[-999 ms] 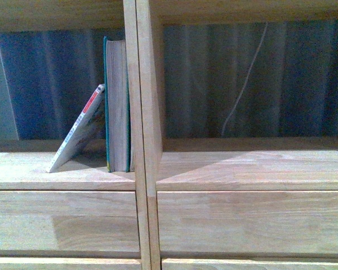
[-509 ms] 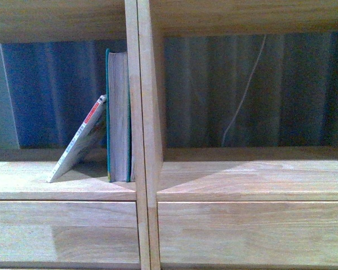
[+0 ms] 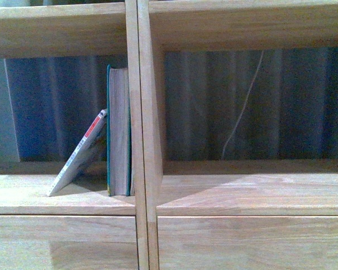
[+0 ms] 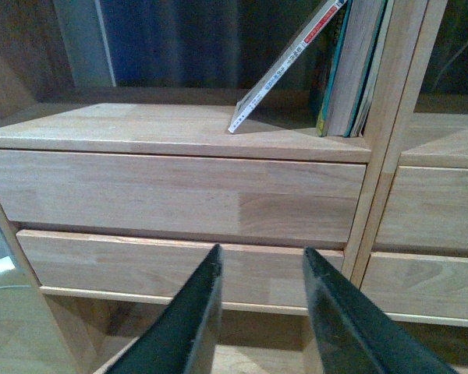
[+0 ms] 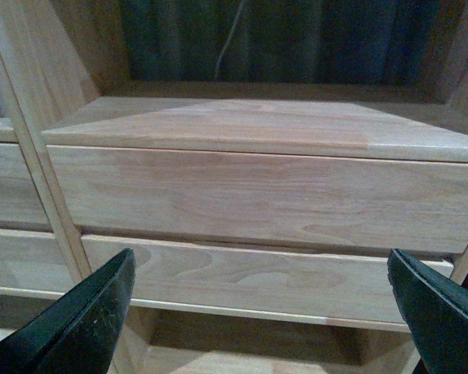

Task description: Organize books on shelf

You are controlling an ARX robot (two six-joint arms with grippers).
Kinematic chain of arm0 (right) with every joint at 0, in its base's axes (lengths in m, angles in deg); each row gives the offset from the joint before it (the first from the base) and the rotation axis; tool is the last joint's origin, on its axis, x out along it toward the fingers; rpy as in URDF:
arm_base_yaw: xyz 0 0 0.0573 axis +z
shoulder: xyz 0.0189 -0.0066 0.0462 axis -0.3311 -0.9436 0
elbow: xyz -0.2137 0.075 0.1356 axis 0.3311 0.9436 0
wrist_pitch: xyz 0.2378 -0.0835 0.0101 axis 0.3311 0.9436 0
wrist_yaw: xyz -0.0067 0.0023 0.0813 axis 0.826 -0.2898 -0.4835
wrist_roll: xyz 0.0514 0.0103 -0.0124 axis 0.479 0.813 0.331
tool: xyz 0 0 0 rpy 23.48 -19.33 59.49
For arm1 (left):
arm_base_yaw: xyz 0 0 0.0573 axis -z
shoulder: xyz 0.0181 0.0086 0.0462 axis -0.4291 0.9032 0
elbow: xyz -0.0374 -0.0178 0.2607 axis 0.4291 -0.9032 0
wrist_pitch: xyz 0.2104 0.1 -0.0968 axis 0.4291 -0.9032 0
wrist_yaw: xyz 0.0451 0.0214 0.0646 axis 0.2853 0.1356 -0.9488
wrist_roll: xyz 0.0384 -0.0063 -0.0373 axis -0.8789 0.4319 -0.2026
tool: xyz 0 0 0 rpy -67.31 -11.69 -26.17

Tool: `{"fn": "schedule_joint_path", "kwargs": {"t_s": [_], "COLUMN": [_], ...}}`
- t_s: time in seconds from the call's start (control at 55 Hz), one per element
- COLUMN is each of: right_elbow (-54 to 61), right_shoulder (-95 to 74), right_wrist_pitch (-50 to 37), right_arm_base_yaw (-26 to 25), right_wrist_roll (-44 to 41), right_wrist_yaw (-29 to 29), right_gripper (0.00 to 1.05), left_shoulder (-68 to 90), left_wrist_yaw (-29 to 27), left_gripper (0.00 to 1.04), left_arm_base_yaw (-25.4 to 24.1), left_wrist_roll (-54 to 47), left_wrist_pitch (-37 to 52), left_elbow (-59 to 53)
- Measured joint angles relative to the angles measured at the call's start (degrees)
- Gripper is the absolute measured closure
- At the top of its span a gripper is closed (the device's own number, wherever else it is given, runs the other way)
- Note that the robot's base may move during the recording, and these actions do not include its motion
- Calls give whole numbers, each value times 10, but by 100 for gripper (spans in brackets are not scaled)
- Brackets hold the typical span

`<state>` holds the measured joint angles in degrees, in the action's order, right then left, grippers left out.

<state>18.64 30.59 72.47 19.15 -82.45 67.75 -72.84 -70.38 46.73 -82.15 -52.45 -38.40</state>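
both end effectors, left (image 4: 257,308) and right (image 5: 261,312), are seen open and empty; the leaning paperback (image 3: 79,152) should be stood flush against the teal book (image 3: 118,132).

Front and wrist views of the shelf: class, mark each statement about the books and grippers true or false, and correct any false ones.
1. The thin paperback stands fully upright. False: it leans, its top resting against the teal book.
2. The teal book stands upright right beside the divider. True.
3. Both books are in the compartment right of the divider. False: they are in the left one; no book shows in the right compartment.
4. The left gripper is shut on the paperback. False: it is open, holds nothing, and sits in front of the drawer fronts.
5. The right gripper is open, its fingers spread wide. True.
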Motion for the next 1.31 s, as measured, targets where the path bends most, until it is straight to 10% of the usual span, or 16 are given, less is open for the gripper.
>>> {"fn": "schedule_joint_path", "kwargs": {"t_s": [0.127, 0.363, 0.854, 1.308], "right_elbow": [0, 0, 0, 0], "right_shoulder": [0, 0, 0, 0], "right_wrist_pitch": [0, 0, 0, 0], "right_arm_base_yaw": [0, 0, 0, 0], "right_wrist_roll": [0, 0, 0, 0], "right_wrist_yaw": [0, 0, 0, 0], "right_gripper": [7, 7, 7, 7], "left_shoulder": [-23, -57, -78, -78], "left_wrist_yaw": [54, 193, 201, 201], "left_gripper": [102, 102, 102, 15], "left_arm_base_yaw": [-58, -204, -210, -210], "left_wrist_roll": [5, 4, 4, 4], "left_wrist_pitch": [-10, -23, -24, -24], "left_elbow": [-14, -34, -55, -55]}}
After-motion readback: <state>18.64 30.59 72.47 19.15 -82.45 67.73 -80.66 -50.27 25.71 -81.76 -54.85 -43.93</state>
